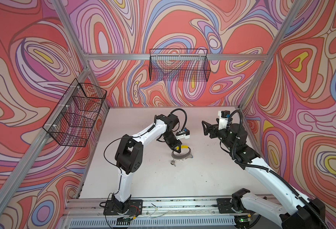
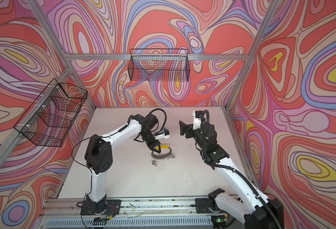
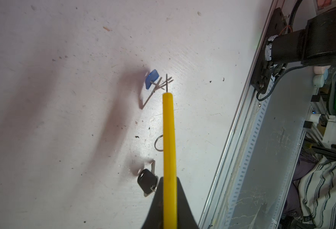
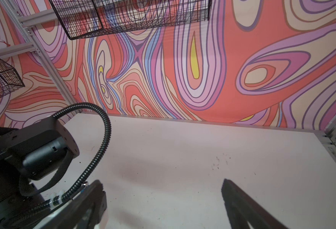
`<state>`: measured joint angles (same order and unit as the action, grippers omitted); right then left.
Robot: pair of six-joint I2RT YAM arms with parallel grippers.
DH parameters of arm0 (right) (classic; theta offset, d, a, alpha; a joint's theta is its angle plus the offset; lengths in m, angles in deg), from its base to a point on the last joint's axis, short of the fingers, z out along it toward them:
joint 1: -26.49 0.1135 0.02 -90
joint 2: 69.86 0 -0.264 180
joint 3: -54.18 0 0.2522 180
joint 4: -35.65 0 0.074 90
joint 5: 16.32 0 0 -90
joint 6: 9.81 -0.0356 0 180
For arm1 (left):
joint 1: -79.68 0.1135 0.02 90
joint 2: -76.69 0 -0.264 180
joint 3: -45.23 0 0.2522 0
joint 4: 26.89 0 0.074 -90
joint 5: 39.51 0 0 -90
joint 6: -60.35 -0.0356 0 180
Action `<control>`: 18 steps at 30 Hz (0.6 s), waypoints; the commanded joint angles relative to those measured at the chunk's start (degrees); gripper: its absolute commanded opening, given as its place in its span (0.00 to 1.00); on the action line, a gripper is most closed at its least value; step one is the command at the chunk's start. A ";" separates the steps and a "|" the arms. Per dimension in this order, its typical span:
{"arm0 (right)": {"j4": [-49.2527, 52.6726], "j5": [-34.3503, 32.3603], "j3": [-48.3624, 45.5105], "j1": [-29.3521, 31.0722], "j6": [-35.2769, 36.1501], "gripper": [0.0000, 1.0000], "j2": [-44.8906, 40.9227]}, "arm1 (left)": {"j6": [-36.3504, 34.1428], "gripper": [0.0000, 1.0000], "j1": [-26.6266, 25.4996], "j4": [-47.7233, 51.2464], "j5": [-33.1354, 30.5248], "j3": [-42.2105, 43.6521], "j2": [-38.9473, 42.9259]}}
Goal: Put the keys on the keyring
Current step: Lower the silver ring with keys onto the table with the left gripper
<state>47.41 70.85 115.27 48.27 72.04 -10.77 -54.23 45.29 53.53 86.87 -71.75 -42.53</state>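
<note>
My left gripper [image 1: 177,150] [image 2: 156,150] [image 3: 169,179] is shut on the yellow segment [image 3: 169,138] of the keyring [image 1: 181,157] [image 2: 161,157]. The keyring is a thin grey hoop over the middle of the table and shows edge-on in the left wrist view. The blue-tagged key [image 3: 151,79] [image 1: 190,156] sits at the hoop's far end among thin wire rings; whether it is threaded on I cannot tell. The black-tagged key [image 3: 146,181] [image 1: 173,163] [image 2: 154,162] lies on the table just outside the hoop. My right gripper [image 1: 204,127] [image 4: 163,188] hangs open and empty, well to the right.
A small loose wire ring [image 3: 158,143] lies beside the yellow segment. Black wire baskets hang on the back wall [image 1: 180,65] and the left wall [image 1: 76,115]. The aluminium rail [image 1: 163,204] with both arm bases runs along the table's front edge.
</note>
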 commanded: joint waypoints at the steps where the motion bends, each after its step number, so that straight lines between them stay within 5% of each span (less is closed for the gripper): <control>1: -0.31 -0.67 0.83 -0.16 0.85 0.98 1.13 | -4.98 0.00 1.37 4.35 0.14 -3.35 -3.78; 10: -0.54 0.00 1.79 -0.16 0.33 0.98 4.80 | -6.85 0.00 4.46 -0.51 1.79 -5.24 -8.55; 18: -1.84 0.93 3.47 -0.16 0.38 0.98 9.73 | -12.11 0.11 6.31 10.93 4.83 -19.53 -19.63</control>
<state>47.15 71.22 117.08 48.27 72.00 -1.96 -62.12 50.95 57.11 89.32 -87.64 -58.50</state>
